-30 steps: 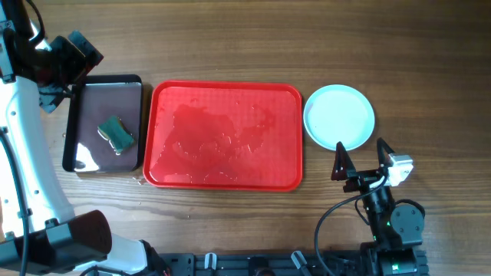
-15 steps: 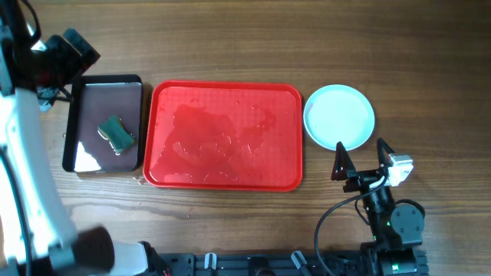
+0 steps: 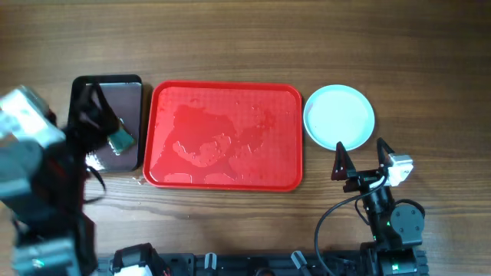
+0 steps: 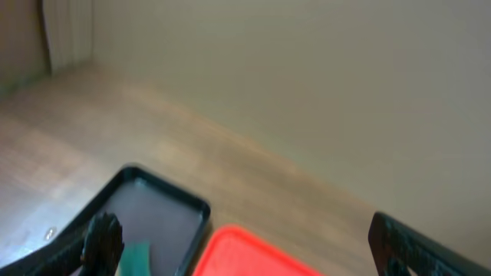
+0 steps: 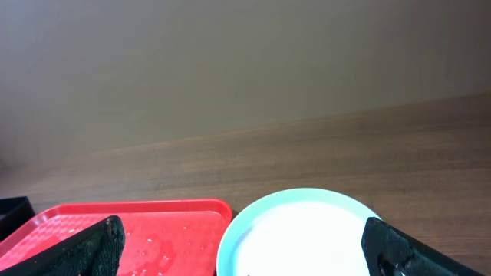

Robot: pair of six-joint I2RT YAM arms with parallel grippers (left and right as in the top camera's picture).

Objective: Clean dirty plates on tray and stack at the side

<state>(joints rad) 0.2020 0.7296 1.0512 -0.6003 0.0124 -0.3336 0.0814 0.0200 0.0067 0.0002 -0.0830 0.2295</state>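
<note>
The red tray (image 3: 222, 136) lies mid-table with no plates on it, only a wet film; it also shows in the right wrist view (image 5: 115, 230) and the left wrist view (image 4: 238, 257). A round plate (image 3: 339, 117) with a turquoise rim and white face lies on the table to the right of the tray; I cannot tell how many are stacked. My right gripper (image 3: 360, 159) is open and empty just in front of the plate (image 5: 307, 234). My left gripper (image 4: 253, 257) is open and empty, with its arm (image 3: 34, 165) blurred at the left.
A black tray (image 3: 129, 88) left of the red tray holds a green sponge (image 3: 121, 141), partly covered by my left arm; both show in the left wrist view, black tray (image 4: 165, 211) and sponge (image 4: 136, 257). Bare wooden table surrounds them.
My left arm has swung from the far left rear corner toward the front, now blurred over the black tray. The right arm, plate and red tray have not moved.
</note>
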